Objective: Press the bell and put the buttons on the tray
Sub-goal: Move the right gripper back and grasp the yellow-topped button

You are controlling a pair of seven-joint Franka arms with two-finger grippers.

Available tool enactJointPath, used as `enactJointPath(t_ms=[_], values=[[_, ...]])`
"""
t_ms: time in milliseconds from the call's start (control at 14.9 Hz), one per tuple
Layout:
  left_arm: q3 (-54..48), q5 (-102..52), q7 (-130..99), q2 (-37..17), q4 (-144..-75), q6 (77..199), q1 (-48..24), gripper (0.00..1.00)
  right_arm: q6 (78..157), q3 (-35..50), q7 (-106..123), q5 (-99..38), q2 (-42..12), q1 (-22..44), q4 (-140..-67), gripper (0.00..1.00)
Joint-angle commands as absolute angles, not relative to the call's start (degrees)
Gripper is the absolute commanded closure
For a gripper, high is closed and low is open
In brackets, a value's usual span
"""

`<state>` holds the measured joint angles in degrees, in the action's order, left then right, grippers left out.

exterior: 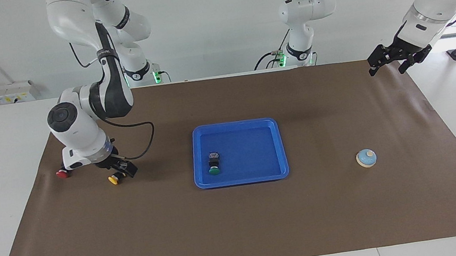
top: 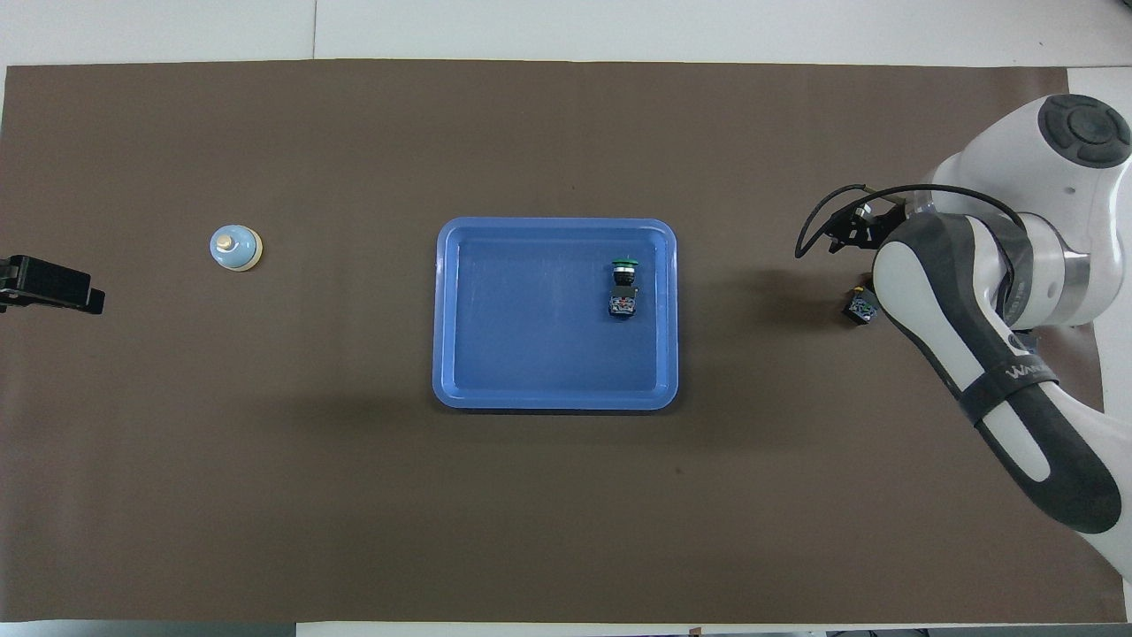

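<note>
The blue tray (exterior: 242,179) lies mid-mat with the green button (exterior: 214,167) on its side in it, toward the right arm's end. On the mat toward that end lie the yellow button (exterior: 113,180) and the red button (exterior: 61,174). My right gripper (exterior: 123,171) is over the yellow button's black body, open; I cannot tell whether it touches. In the overhead view the arm covers the red button; only the yellow button's body (top: 860,308) shows. The bell (exterior: 366,158) stands toward the left arm's end. My left gripper (exterior: 393,60) waits open over the middle of the mat's short edge.
A brown mat (exterior: 240,231) covers the table, with white tabletop around it. My two arms' bases stand at the robots' edge of the table. In the overhead view show the tray (top: 557,226), the green button (top: 624,281) and the bell (top: 235,248).
</note>
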<state>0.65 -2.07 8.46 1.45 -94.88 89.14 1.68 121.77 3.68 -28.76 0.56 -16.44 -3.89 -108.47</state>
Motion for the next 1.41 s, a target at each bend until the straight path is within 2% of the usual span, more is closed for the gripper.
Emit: enactJointPath(t_ms=[0,402,603,670,737,871,938,1004,1339], values=[[1.0,-2.6,9.3,2.0,-94.8,88.7,1.6,0.00,127.5,4.4,-28.3,0.7,-12.6,-5.1,-116.3,0.00],[1.0,-2.6,9.3,2.0,-94.8,88.7,1.6,0.00,141.3,4.4,-26.7,0.7,-10.8,-6.8,-126.2,0.00],[1.0,-2.6,9.3,2.0,-94.8,88.7,1.6,0.00,142.4,4.4,-26.7,0.7,-11.0,-7.8,-127.3,0.01],[1.0,-2.6,9.3,2.0,-94.8,88.7,1.6,0.00,142.5,4.5,-26.7,0.7,-11.1,-7.8,-127.3,0.09],[1.0,-2.6,9.3,2.0,-94.8,88.7,1.6,0.00,142.5,4.5,-26.8,0.7,-11.2,-7.8,-127.3,0.22],[1.0,-2.6,9.3,2.0,-94.8,88.7,1.6,0.00,144.2,4.5,-26.8,0.6,-11.5,-7.8,-127.8,0.67],[1.0,-2.6,9.3,2.0,-94.8,88.7,1.6,0.00,144.4,4.6,-26.8,0.5,-11.5,-7.7,-128.1,0.96],[1.0,-2.6,9.3,2.0,-94.8,88.7,1.6,0.00,144.5,4.6,-27.0,0.5,-11.4,-7.4,-128.1,1.00],[1.0,-2.6,9.3,2.0,-94.8,88.7,1.6,0.00,142.6,4.9,-23.9,0.5,-11.6,-6.5,-125.4,1.00]])
